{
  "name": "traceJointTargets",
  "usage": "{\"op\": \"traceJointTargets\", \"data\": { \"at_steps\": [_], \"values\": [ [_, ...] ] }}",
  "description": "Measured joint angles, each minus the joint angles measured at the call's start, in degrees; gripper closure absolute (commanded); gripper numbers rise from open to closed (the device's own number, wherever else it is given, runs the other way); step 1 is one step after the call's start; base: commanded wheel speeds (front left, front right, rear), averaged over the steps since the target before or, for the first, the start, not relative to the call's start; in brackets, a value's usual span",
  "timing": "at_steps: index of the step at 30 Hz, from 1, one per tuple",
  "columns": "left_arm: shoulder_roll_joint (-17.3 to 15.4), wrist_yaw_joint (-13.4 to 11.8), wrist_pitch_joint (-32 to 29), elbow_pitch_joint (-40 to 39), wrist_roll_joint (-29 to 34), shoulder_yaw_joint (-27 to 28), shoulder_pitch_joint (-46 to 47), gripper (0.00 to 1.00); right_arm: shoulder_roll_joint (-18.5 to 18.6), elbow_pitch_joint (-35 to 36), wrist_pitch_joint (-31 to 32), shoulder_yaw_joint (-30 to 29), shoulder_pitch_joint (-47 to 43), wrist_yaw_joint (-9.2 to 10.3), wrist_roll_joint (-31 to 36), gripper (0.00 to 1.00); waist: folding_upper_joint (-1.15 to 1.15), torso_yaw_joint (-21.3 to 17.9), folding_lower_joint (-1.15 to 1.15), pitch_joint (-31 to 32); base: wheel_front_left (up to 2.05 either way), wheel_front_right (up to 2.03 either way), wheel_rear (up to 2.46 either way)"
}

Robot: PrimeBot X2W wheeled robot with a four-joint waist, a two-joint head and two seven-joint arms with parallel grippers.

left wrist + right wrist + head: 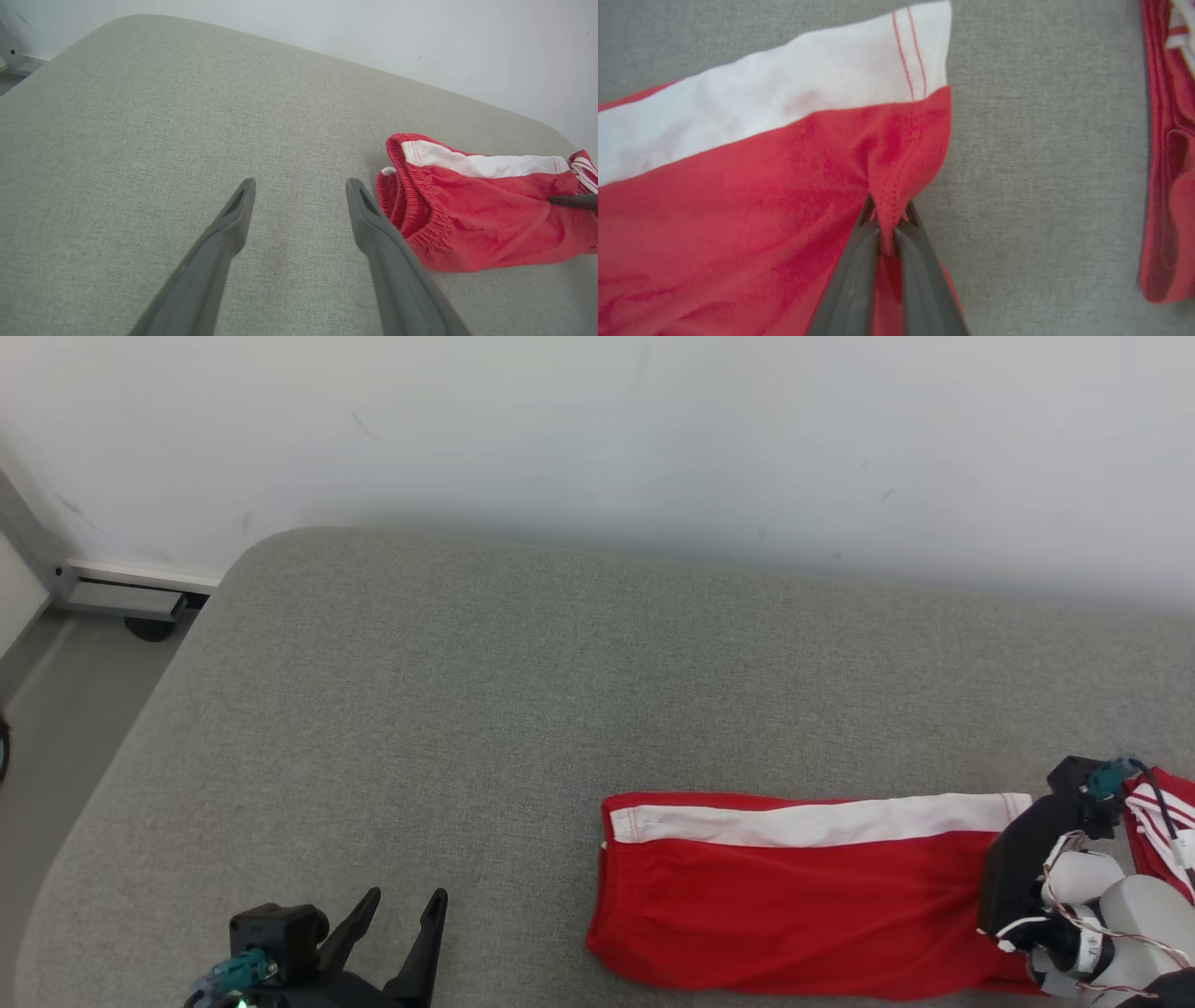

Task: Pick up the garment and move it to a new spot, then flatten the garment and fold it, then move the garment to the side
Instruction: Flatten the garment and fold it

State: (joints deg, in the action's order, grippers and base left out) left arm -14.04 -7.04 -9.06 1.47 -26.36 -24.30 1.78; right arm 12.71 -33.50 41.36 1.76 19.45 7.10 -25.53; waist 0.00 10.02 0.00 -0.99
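1. Grey woven fabric covers the padded surface [448, 709]. In the head view its rounded corner sits at the upper left, a white wall [597, 429] runs just behind its far edge, and the floor [56, 728] lies past its left edge.
2. The red shorts [794, 905] lie flat at the lower right of the surface. A white stripe [822, 821] runs along their far side and the waistband [607, 877] faces left.
3. Bare grey cloth stretches wide to the left of the shorts and beyond them, up to the wall.
4. The left gripper [406, 894] sits at the lower left, fingers spread with nothing between them, well apart from the shorts.
5. The right gripper [1013, 873] stands over the right end of the shorts, and its body hides its fingers here. Another red cloth [1162, 821] with white stripes lies just past it.
6. In the left wrist view, the left gripper's two fingers stand wide over bare surface. The gathered waistband lies just right of the right-hand finger, not touching it. One dark finger of the right gripper rests on the far end of the shorts.
7. In the right wrist view, the right gripper's fingers are clenched on a small raised ridge of red fabric. The ridge sits at the hem [948, 116], below the white stripe.
8. The hem bends in to the fingers in this view. A strip of bare grey separates it from the other red cloth at the right edge, and I cannot tell whether that cloth belongs to the shorts.
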Motion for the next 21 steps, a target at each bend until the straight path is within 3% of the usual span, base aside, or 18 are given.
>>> {"op": "traceJointTargets", "data": {
  "at_steps": [9,18,21],
  "values": [
    [0.40,0.00,-0.33,0.15,-0.32,0.04,-0.13,0.00,5.75,2.54,1.03,-0.92,-0.09,-0.08,2.37,1.00,0.00,-0.96,0.00,0.95,0.00,0.00,0.00],
    [0.42,0.00,-0.49,0.23,-0.32,-0.14,-0.26,0.00,0.23,11.62,3.45,6.20,-0.10,-4.95,1.93,1.00,0.00,-1.84,0.00,1.94,0.00,0.00,0.00],
    [0.45,0.01,-0.49,0.24,-0.32,-0.26,-0.26,0.00,-0.78,13.30,4.09,7.90,-0.10,-5.79,1.93,1.00,0.00,-1.87,0.00,2.08,0.00,0.00,0.00]
  ]
}}
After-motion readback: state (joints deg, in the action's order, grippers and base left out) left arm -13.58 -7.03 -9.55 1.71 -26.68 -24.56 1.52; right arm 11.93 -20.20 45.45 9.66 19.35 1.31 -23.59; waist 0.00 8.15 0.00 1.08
